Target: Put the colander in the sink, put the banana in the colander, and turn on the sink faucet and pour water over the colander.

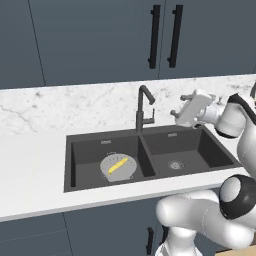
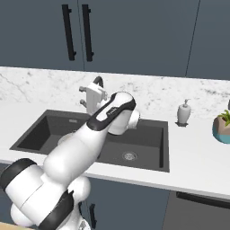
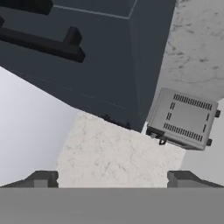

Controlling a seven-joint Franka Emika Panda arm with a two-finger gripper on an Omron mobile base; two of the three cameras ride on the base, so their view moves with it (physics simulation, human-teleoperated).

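Hand view: claw wide, empty

White counter carried a dark double-basin sink set into it, faucet mounted at the back rim over the divider. Right of the sink: white soap dispenser, then a potted plant. Grey toaster sat on the counter against the marble backsplash.
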